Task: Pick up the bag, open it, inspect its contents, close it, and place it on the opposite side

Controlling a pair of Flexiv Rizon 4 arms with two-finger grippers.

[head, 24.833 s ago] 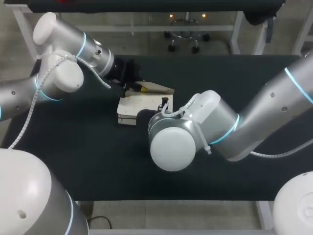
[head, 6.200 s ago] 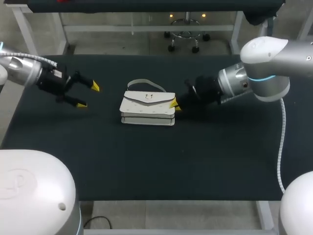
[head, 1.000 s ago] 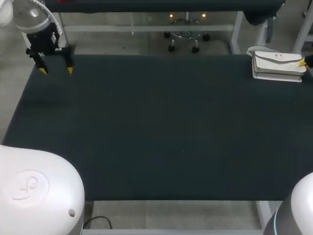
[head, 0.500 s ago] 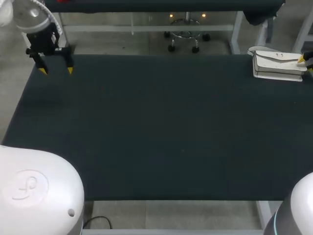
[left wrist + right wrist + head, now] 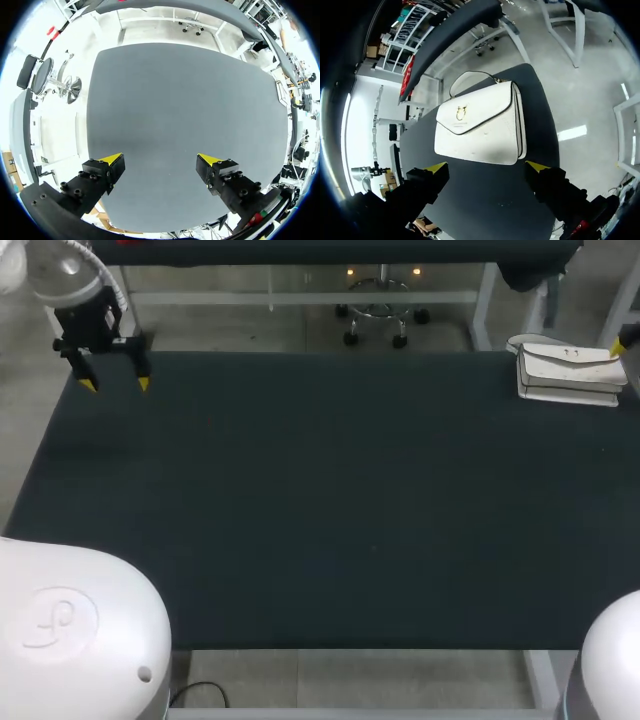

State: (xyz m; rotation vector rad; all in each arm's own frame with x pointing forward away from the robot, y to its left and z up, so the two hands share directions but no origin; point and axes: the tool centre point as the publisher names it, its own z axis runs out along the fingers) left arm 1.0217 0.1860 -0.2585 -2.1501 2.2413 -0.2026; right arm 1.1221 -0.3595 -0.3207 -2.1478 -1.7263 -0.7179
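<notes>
The white bag, flap closed and with a gold clasp, lies flat at the table's far right corner. In the right wrist view the bag rests just ahead of my right gripper, which is open, its fingers wide apart and clear of the bag. The bag's strap lies on its far side. In the head view only one yellow fingertip of the right gripper shows, beside the bag at the frame's edge. My left gripper hangs open over the far left corner, nothing between its fingers.
The dark table top stretches between the two grippers with nothing else on it. The bag sits close to the table's right and far edges.
My right gripper went from shut on the bag's end to wide open, letting the bag go, and its tip drew slightly away. The bag has moved from the middle of the table to the far right corner. The left arm has moved to the far left corner.
</notes>
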